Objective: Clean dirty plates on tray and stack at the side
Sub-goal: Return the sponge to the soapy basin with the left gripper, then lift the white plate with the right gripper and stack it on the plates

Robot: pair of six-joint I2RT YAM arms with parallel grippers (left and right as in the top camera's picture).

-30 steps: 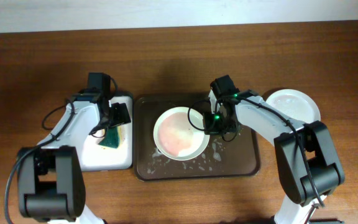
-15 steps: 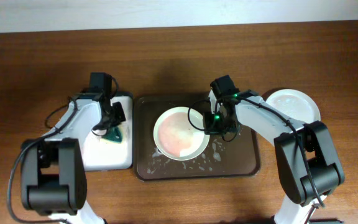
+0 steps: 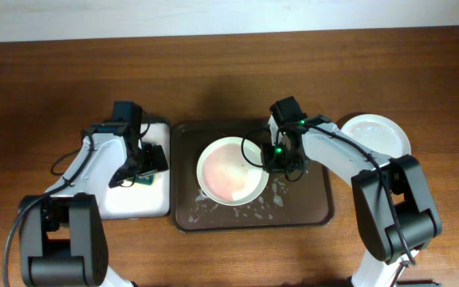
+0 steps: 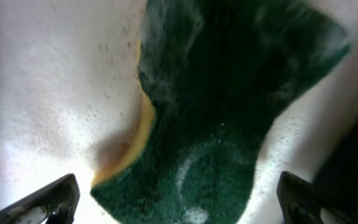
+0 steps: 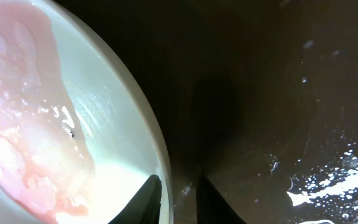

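Change: over the last second the left hand (image 4: 178, 198) has been moved over the sponge (image 4: 229, 112) in the white tray (image 3: 134, 203). From overhead the sponge, plainly seen a moment ago, is now mostly hidden under the arm.
Meaning for the task: the sponge is about to be picked up, it is judged. The wiping of this plate is not yet begun.
Left hand: it is spread wide, and one fingertip is seen at each lower corner of the wrist view. The sponge lies between them, not yet gripped.
Right hand: no shift is seen in the right hand (image 5: 178, 196). It is narrowed on the right rim of the plate (image 3: 210, 156), one finger inside and one outside. The grip appears not yet closed, though the contact itself is cut off at the frame edge.
Plate position: it is set in the middle of the brown tray (image 3: 309, 203).
Plate look: it is pale, shallow and wet, and a pink-red smear (image 5: 17, 143) is spread over its centre. The rim is left bare.
Tray floor: it is flecked with suds (image 3: 213, 209).
Side plate: a clean white plate (image 3: 377, 131) is placed on the table (image 3: 54, 80), right of the tray. Whether more lie beneath it cannot be told.
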